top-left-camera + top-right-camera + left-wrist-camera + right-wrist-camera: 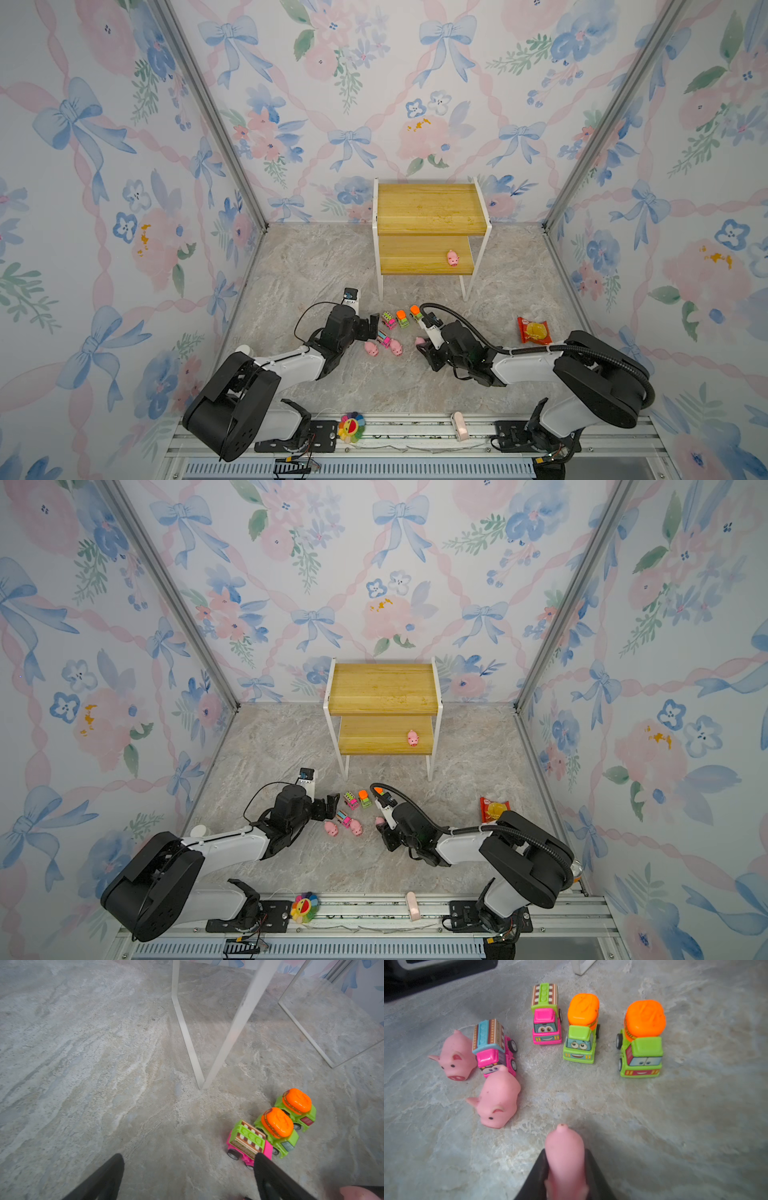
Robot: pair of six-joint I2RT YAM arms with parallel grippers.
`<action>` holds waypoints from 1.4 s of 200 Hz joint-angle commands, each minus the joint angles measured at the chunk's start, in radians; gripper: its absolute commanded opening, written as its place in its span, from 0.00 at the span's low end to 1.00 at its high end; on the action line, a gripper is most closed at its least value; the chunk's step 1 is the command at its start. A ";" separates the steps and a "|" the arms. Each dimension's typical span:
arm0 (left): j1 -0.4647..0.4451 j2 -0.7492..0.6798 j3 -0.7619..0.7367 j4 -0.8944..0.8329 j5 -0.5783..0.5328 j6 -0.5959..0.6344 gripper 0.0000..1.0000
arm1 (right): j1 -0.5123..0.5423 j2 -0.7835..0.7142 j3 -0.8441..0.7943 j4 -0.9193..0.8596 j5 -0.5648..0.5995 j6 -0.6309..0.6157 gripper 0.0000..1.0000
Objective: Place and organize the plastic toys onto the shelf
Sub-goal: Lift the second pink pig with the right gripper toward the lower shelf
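The shelf [430,208] stands at the back, with one pink pig [452,258] at the right end of its lower board. On the floor in front stand a pink truck [547,1018], two green trucks with orange tops [581,1030] [641,1043], a second pink truck [493,1047] and two pigs [455,1057] [498,1101]. My right gripper [564,1157] is shut on another pig [420,341], low over the floor right of the group. My left gripper [188,1159] stands open and empty, one finger [268,1172] beside the pink truck [247,1140].
A red snack packet [534,330] lies on the floor at the right. A rainbow flower toy [350,427] and a small pale block [458,426] sit on the front rail. The shelf's white legs [234,1028] stand just behind the trucks.
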State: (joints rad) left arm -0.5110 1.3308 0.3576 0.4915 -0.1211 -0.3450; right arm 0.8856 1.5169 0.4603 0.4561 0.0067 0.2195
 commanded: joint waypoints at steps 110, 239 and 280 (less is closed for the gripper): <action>0.000 -0.004 0.009 -0.002 0.015 0.007 0.98 | -0.067 -0.123 0.376 -0.220 0.184 -0.044 0.31; 0.000 0.002 0.011 -0.001 0.010 0.018 0.98 | -0.153 -0.032 0.531 -0.234 0.440 0.049 0.32; 0.000 0.005 0.011 -0.001 0.009 0.020 0.98 | -0.155 0.017 0.555 -0.215 0.473 0.028 0.32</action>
State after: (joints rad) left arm -0.5110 1.3296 0.3580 0.4919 -0.1146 -0.3412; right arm 0.7391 1.5051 0.9825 0.2359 0.4316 0.2478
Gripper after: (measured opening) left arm 0.979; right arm 0.318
